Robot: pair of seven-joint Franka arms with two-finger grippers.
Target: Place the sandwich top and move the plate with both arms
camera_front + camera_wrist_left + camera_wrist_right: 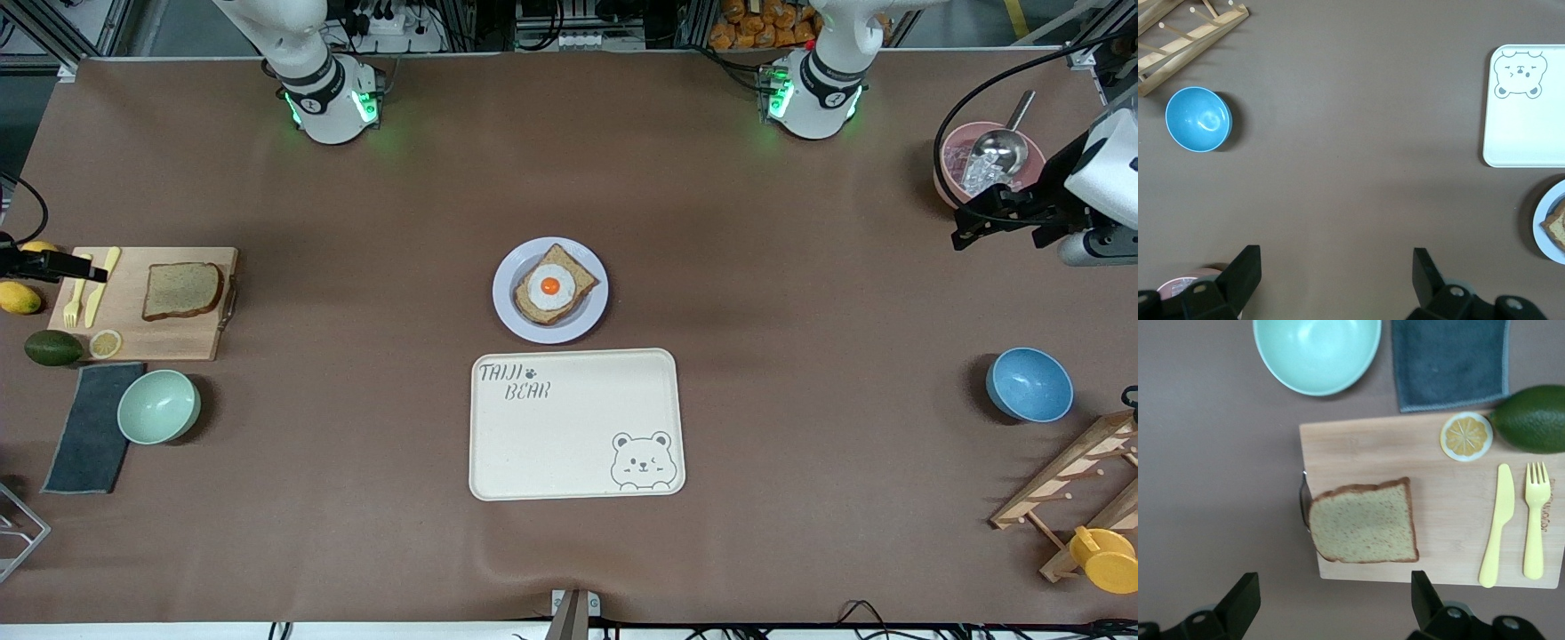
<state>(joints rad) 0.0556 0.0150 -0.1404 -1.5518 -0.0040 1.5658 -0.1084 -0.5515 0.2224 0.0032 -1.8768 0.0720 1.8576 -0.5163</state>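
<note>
Nearest, the rectangular cream tray (576,424) is lying flat, then the round pale plate (511,307) is bearing egg-topped bread, while the grainy squarish sandwich top (1365,522) is resting on the wooden board (1371,447) under the spread right gripper (1335,600), and the left gripper (1337,277) is hovering spread over bare table.

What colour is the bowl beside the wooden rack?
Blue round bowl, clearest in the left wrist view.

A: What is cut off?
B: In the left wrist view, the plate (1546,227) and tray (1525,107) run past the edge.
A: Elsewhere?
B: The right gripper (89,274) is mostly outside the front view; the avocado (1531,427) is clipped.
</note>
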